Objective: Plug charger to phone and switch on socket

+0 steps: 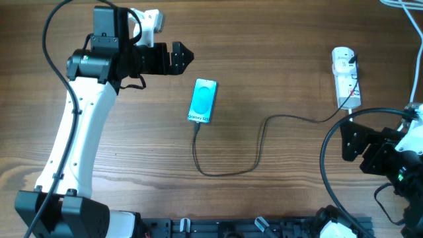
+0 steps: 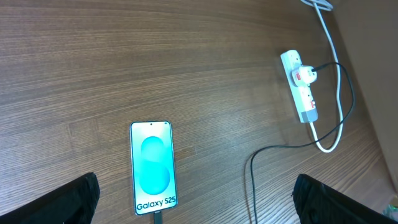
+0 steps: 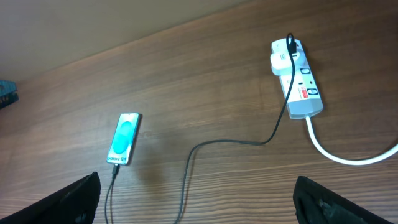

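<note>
On the brown wooden surface (image 1: 277,53) a thick white lead (image 3: 339,154) is seen curling away from the near end of the socket (image 1: 344,76), which is set at the right side towards the far edge. A white plug (image 3: 281,61) is fitted in the socket's far end. A red switch (image 3: 305,93) is seen on its top; whether it is on cannot be told. Between socket and phone (image 1: 203,100) the charger (image 1: 225,174) is laid. It is a thin black cable, run from the plug past the socket, leftwards over the wood, down into a slack loop and up to the phone. That loop is stretched across the wood between the right hand (image 1: 349,141) and the phone. A small teal object (image 3: 4,93) is cut off at the left edge of the right wrist view and cannot be identified.

The phone is laid flat near the middle, screen up. The screen is bright teal-blue with a pale oval pattern and black "Galaxy S25" lettering at the near end. The cable's tip is seen touching that lettered end; how far it is seated cannot be told.

The left hand (image 1: 180,57) is held to the far left of the phone, apart from it, fingers spread wide, nothing gripped. The right hand is held just nearer than the socket, apart from it, likewise spread and gripping nothing.
</note>
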